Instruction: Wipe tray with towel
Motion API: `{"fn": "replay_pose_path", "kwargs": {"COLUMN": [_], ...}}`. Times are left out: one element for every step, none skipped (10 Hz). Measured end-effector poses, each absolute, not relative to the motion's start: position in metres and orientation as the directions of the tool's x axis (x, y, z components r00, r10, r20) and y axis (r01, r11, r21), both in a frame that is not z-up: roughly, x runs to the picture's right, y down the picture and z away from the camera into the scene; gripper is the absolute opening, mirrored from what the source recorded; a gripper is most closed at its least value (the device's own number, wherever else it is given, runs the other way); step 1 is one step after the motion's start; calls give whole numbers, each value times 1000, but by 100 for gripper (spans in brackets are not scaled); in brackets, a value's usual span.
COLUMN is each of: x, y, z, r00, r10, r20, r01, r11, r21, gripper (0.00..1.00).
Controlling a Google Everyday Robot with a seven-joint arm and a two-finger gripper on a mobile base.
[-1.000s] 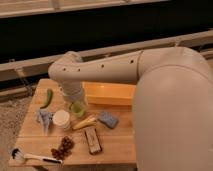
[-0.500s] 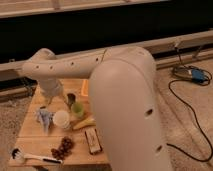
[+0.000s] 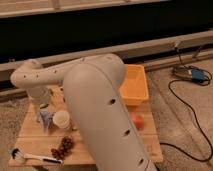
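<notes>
Yellow tray (image 3: 134, 82) untouched; wiping judged not begun. Gripper (image 3: 40, 101) over table (image 3: 30, 142) left end, well apart from tray; state: part open. Towel under gripper.

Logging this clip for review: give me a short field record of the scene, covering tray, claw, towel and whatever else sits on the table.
tray: yellow tray, back right on wooden table, partly behind the arm
effector: claw at table's left end, apart from tray
towel: crumpled blue-grey cloth at table's left end, under the claw
other items: white cup, grapes, brush, red fruit
floor: blue device right of table
</notes>
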State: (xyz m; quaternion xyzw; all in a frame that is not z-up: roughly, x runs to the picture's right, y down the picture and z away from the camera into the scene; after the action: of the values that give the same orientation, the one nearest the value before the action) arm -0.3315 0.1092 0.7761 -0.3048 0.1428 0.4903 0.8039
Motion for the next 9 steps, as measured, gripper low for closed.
{"fn": "replay_pose_path", "kwargs": {"x": [-339,-342,-345,-349,-354,-360,-365,-367,-368], "y": [125,131,137,141,144,147,150,156,161], "z": [783,786,791,797,801,805,810,816,820], "r00": [495,502,508,514,521,532,545,564,577], "r10": [687,681,673,667,661,655,646,626,611], "r20": [-532,-534,-537,-540,-540,-537,-534,-538,-543], "r01": [-866,-861,-857,-853,-849,-842,-834,-823,-815], "r11": [335,334,332,332,335,340,351,372,388], "r21": [-372,-383,-394,-402,-409,-419,-426,-430,-430], "gripper": [65,65,65,65,65,65,65,59,51]}}
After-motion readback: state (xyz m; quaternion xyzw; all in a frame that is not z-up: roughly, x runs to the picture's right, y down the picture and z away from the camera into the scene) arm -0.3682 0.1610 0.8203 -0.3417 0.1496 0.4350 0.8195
